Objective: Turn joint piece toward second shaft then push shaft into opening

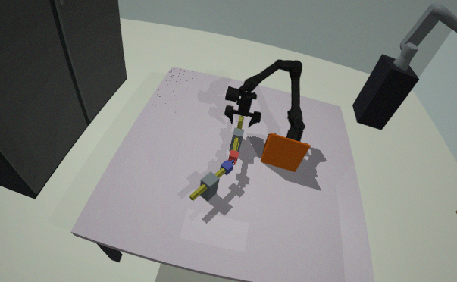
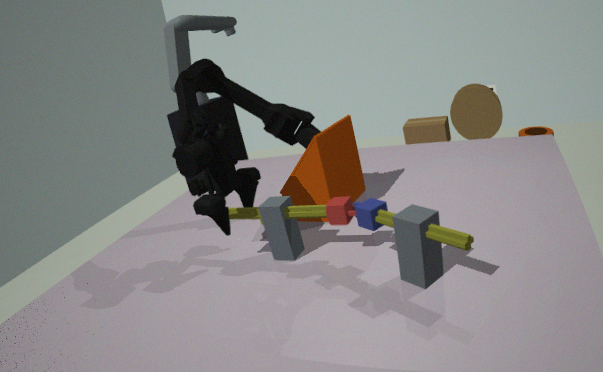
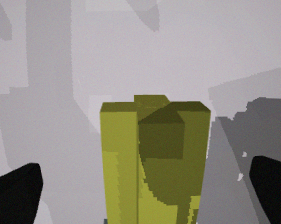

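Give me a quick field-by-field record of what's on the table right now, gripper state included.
gripper: open, fingers spread either side of the sliding shaft's free end, holding nothing
sliding shaft: yellow, runs through the near grey block toward the red joint piece
fixed shaft: yellow, held in the far grey block, carries the blue piece
joint: red and blue pieces sit close together; whether the shaft is fully seated cannot be told
bystander object: orange wedge behind the shafts
surface: pale lilac table

Two yellow shafts (image 2: 307,211) – two grey blocks (image 2: 281,227) – one red joint piece (image 2: 339,210)
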### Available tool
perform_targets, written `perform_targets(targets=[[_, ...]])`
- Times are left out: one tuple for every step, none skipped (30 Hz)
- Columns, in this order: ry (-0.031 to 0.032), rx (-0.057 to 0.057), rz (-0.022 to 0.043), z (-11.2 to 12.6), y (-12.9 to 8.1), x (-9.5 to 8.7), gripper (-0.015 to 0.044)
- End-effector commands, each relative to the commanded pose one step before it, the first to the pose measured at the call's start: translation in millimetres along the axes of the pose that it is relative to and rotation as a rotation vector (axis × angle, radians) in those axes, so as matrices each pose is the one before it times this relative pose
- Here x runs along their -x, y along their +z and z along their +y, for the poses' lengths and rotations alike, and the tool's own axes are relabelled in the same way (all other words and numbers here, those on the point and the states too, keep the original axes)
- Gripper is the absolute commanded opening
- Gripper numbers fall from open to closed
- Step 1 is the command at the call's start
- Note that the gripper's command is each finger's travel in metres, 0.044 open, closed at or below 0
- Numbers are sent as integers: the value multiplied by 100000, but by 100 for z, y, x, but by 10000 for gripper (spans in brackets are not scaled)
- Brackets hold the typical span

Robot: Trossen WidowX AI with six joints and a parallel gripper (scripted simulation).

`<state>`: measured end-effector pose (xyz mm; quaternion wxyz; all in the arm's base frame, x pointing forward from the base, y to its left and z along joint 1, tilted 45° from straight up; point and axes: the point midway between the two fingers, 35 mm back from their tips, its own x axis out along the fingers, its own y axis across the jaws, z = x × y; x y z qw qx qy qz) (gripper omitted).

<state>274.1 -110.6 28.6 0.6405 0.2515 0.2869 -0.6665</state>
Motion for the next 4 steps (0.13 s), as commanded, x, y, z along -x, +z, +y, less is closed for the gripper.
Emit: perform_targets(targets=[[1193, -359, 638, 199, -68, 2250, 440], [-13, 21, 19, -14, 1, 235, 440], [0, 0, 0, 0, 0, 0, 440], [0, 0, 0, 0, 0, 0, 440]])
